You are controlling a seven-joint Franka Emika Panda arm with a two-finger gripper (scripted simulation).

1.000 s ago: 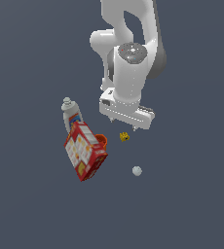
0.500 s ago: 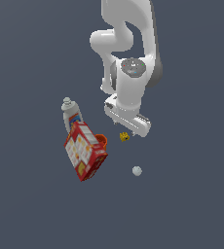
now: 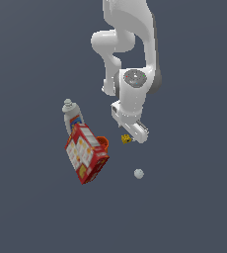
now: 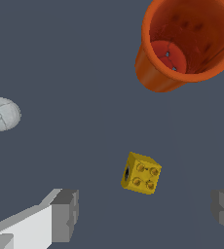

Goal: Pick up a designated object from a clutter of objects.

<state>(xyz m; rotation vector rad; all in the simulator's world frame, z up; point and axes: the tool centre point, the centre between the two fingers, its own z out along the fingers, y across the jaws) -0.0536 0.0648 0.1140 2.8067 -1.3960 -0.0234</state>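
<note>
The tiny yellow block (image 4: pixel 141 173) with dark dots lies on the grey floor; in the exterior view (image 3: pixel 127 139) it shows just at the arm's hand. My gripper (image 4: pixel 144 214) is open, its two grey fingertips (image 4: pixel 65 215) wide apart, with the block just beyond the gap between them and untouched. In the exterior view the hand (image 3: pixel 135 129) hangs low right over the block. The orange cup (image 4: pixel 189 41) stands nearby, and the small white ball (image 4: pixel 1 114) lies off to the side.
A red printed box (image 3: pixel 86 153) leans at the exterior view's left with the orange cup (image 3: pixel 101 143) behind it. A white bottle (image 3: pixel 72 115) with a coloured label stands behind the box. The white ball (image 3: pixel 138 173) lies nearer the front.
The arm has come down and a little toward the exterior view's left, so the hand now sits right over the yellow block. The objects have not moved.
</note>
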